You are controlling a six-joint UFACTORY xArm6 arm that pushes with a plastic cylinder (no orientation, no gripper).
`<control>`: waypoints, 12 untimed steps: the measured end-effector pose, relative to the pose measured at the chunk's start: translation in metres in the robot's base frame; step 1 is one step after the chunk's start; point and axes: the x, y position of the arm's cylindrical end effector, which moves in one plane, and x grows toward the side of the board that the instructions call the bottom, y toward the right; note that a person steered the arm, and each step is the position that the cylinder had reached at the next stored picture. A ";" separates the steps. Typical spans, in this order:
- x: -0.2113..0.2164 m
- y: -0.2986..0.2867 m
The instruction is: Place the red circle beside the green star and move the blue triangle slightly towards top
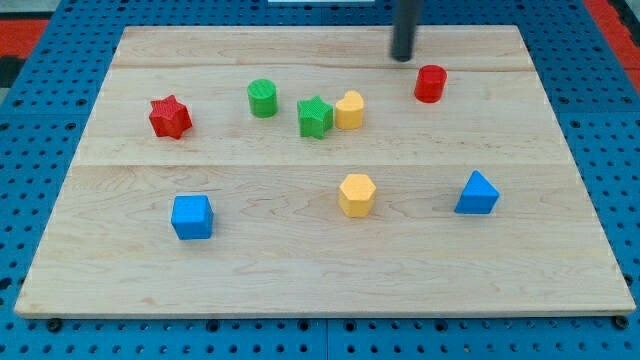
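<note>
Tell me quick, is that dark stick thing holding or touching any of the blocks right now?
My tip: no gripper, so it holds nothing; it sits apart from the red circle, just to its upper left in the view, touching no block.

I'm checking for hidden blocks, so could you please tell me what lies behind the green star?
Behind the green star only bare board shows. The yellow block touches its right side. Nothing looks hidden; my tip is far off, near the red circle.

The surface (pixel 300 270) is pale wood with faint grain. On it: a red circle (pixel 430 83), red star (pixel 170 117), green circle (pixel 262 98), green star (pixel 314 117), two yellow blocks (pixel 350 110) (pixel 356 194), a blue cube (pixel 191 216) and blue triangle (pixel 477 193). The rod is dark.
</note>
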 end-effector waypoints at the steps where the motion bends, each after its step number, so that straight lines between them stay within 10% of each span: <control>1: 0.022 0.053; 8: 0.102 -0.125; 11: 0.198 0.084; 12: 0.242 0.047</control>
